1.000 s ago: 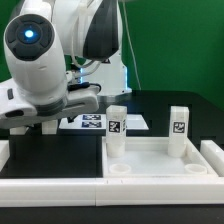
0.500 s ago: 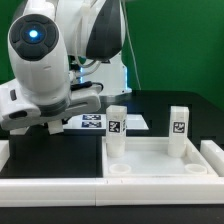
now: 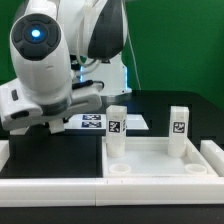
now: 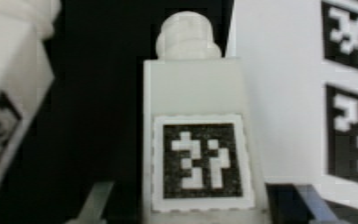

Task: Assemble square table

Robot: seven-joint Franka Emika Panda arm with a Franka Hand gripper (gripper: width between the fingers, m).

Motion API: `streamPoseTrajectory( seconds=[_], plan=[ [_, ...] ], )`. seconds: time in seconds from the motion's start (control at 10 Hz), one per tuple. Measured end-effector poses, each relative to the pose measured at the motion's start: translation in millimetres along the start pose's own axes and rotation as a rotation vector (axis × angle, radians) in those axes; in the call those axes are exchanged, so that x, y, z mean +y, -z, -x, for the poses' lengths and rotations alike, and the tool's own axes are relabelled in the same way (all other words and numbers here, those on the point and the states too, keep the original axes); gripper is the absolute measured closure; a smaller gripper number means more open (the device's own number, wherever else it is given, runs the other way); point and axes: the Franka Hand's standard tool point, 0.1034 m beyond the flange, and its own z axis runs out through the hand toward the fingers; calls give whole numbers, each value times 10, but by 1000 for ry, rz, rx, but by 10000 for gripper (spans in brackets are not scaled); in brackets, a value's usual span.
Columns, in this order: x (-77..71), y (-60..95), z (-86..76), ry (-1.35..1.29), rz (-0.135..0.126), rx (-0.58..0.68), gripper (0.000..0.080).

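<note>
The square table top (image 3: pixel 160 181), a white tray with a raised rim, lies at the front on the exterior view's right. Two white tagged legs (image 3: pixel 117 125) (image 3: pixel 179 122) stand upright in it. In the wrist view a third white leg (image 4: pixel 194 110) with a black-and-white tag lies lengthwise between my fingers. My gripper (image 4: pixel 202 205) is shut on it, one dark finger (image 4: pixel 108 200) on each flank. In the exterior view the arm's bulky wrist (image 3: pixel 45 85) hides most of the jaws and of this leg.
The marker board (image 3: pixel 95 122) lies behind the tray; its tags (image 4: pixel 350 110) show beside the held leg. Another white tagged piece (image 4: pixel 7 80) lies on the leg's other side. White bar fences (image 3: pixel 50 185) (image 3: pixel 213 152) border the black table.
The arm has shifted slightly toward the exterior view's right. The two upright legs and the tray have not moved.
</note>
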Motion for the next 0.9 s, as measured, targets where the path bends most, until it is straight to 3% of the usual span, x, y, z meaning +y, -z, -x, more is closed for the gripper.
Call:
streamPoseTrajectory(
  seconds=[0.2, 0.4, 0.6, 0.7, 0.8, 0.9],
  plan=[
    [-12, 619, 206, 50, 15, 14, 509],
    [-64, 1070, 385, 63, 30, 28, 509],
    [-20, 1010, 253, 74, 37, 101, 509],
    [-31, 1068, 225, 69, 38, 151, 509],
    [-106, 1204, 77, 68, 29, 222, 509],
    [-126, 1465, 27, 70, 30, 274, 509]
  ],
)
